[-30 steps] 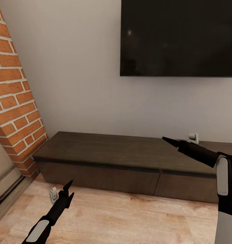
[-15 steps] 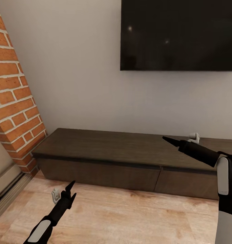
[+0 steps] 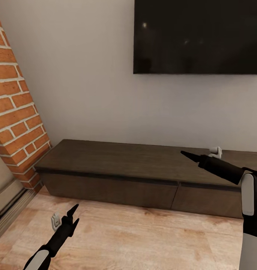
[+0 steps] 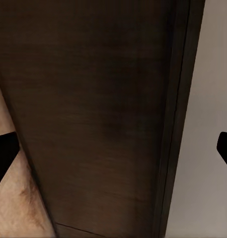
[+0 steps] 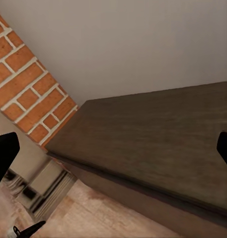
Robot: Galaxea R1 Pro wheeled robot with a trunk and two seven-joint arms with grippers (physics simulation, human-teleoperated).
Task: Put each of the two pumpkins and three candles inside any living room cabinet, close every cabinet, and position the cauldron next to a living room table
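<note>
cabinet (image 3: pixel 117 165): its right end runs out past the head view's right edge, and the right arm covers part of the top there; in the left wrist view (image 4: pixel 93 109) only a stretch of dark wood is in frame, cut on several sides.
television (image 3: pixel 199 35): top and right side cut off by the frame.
brick wall (image 3: pixel 15 112): left part lost past the edge.
right gripper (image 3: pixel 188 155): the fingers overlap in the head view, so their spread cannot be read there; in its wrist view only the dark tips (image 5: pixel 5 157) enter at the edges.
left gripper (image 3: pixel 73 216): forearm cut by the bottom edge.
</note>
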